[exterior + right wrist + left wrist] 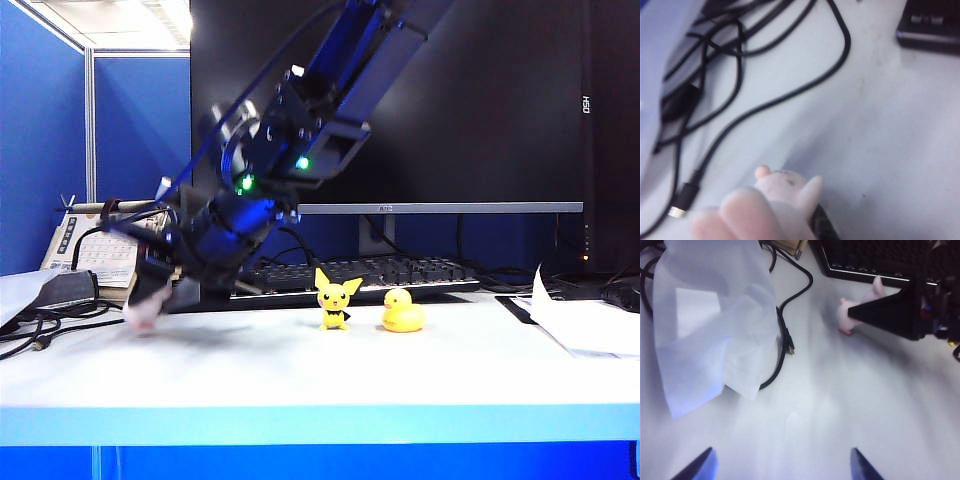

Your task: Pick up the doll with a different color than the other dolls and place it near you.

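Pink doll (782, 192) sits clamped in the right hand (160, 295) low over the bench (300, 370), apart from the yellow dolls (337, 300), so grasping looks done and placing remains; left hand (782, 465) hangs apart, empty.

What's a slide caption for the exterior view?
Right tool shut on the pink doll, left of the two yellow dolls on the table.

A white tabletop (300, 370) carries a yellow pointy-eared figure (336, 299) and a yellow rubber duck (403, 311) side by side near the middle. Behind them lies a black keyboard (380, 273). Black cables (40, 330) lie at the left, papers (590, 325) at the right.
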